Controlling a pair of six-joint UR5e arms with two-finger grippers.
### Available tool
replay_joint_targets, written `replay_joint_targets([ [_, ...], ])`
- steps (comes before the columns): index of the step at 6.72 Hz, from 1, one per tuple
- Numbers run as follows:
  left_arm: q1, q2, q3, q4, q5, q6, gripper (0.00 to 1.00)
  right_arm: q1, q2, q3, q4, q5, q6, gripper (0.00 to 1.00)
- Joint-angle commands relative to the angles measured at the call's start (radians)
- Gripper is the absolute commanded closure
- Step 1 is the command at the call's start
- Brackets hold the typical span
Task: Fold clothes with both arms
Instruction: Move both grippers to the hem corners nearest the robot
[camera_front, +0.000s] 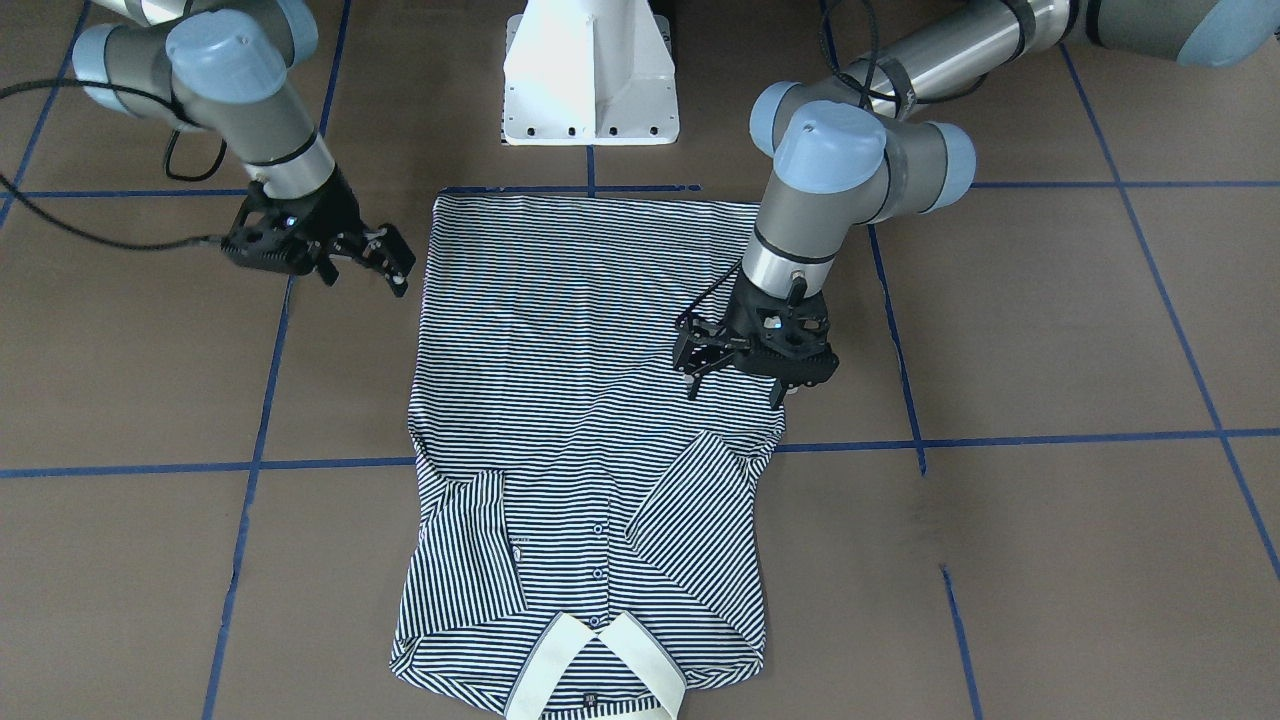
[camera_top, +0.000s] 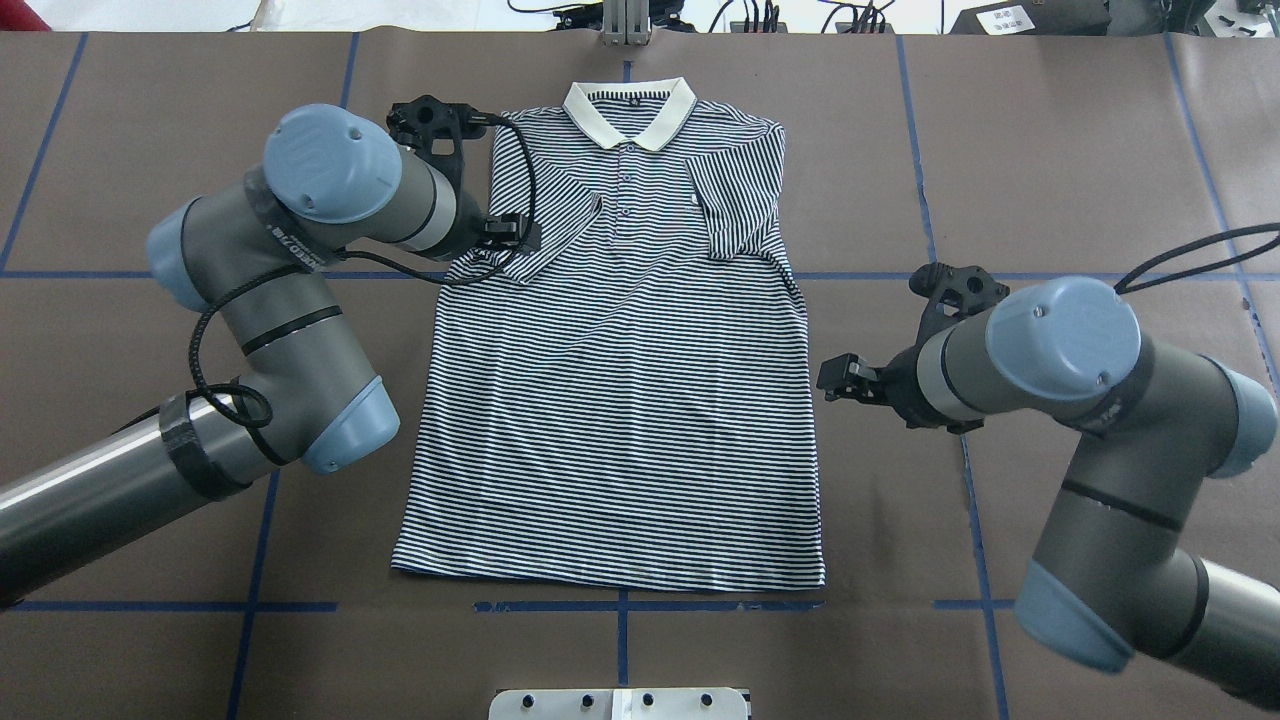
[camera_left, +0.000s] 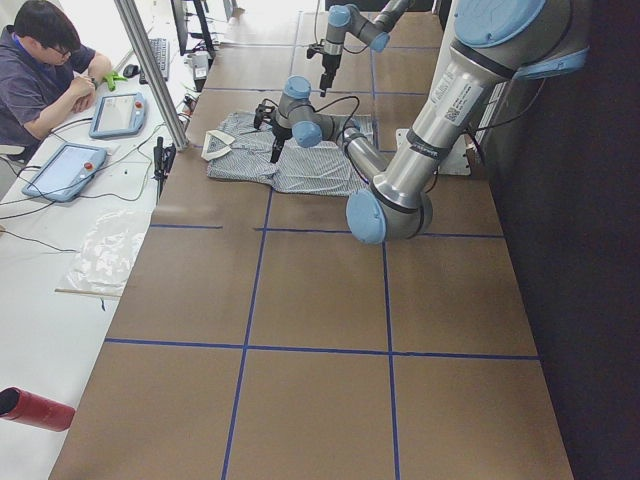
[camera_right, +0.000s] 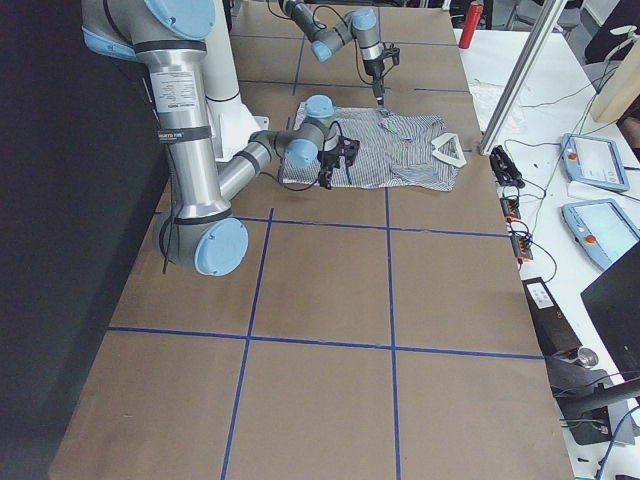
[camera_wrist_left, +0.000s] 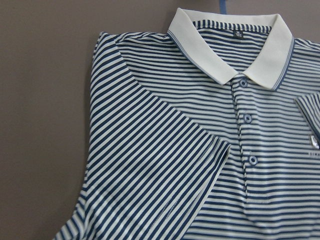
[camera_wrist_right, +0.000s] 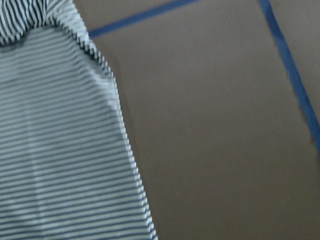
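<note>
The striped polo shirt (camera_front: 590, 400) (camera_top: 620, 400) lies flat on the brown table, front up. Its cream collar (camera_top: 628, 108) points away from the robot, and both sleeves are folded in over the chest. My left gripper (camera_front: 735, 392) (camera_top: 506, 232) hangs open just above the shirt's side edge, beside the folded sleeve (camera_wrist_left: 150, 165), holding nothing. My right gripper (camera_front: 365, 268) (camera_top: 846, 378) is open over bare table, just off the shirt's other side edge near the lower body. The right wrist view shows that edge (camera_wrist_right: 125, 145) with no fingers in sight.
The white pedestal base (camera_front: 590, 90) stands behind the shirt's hem. Blue tape lines (camera_front: 1050, 438) grid the table. A person (camera_left: 40, 70) sits at a side table with tablets (camera_left: 62, 170); a metal post (camera_left: 150, 70) stands at its edge. A red cylinder (camera_left: 35, 410) lies near that side.
</note>
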Motion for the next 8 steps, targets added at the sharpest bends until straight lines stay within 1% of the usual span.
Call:
replay_joint_targets([
  [1, 0.001, 0.040, -0.043, 0.008, -0.004, 0.027, 0.00, -0.280, -0.004, 0.091, -0.112, -0.243, 0.217, 0.00],
  [2, 0.001, 0.059, -0.042, 0.000, -0.004, 0.033, 0.00, -0.337, -0.004, 0.080, -0.114, -0.259, 0.233, 0.00],
  [3, 0.001, 0.067, -0.042, -0.003, -0.002, 0.042, 0.00, -0.346, -0.003, 0.032, -0.112, -0.261, 0.231, 0.00],
  [4, 0.001, 0.067, -0.042, -0.004, -0.002, 0.045, 0.00, -0.353, 0.007, 0.007, -0.111, -0.252, 0.224, 0.00],
  [6, 0.001, 0.067, -0.043, -0.006, -0.002, 0.045, 0.00, -0.347, 0.004, 0.006, -0.112, -0.249, 0.219, 0.00],
  [7, 0.001, 0.067, -0.042, -0.006, -0.002, 0.045, 0.00, -0.347, 0.004, 0.010, -0.112, -0.247, 0.219, 0.03],
  [8, 0.001, 0.067, -0.043, -0.006, -0.002, 0.047, 0.00, -0.349, 0.004, 0.010, -0.112, -0.244, 0.221, 0.40],
])
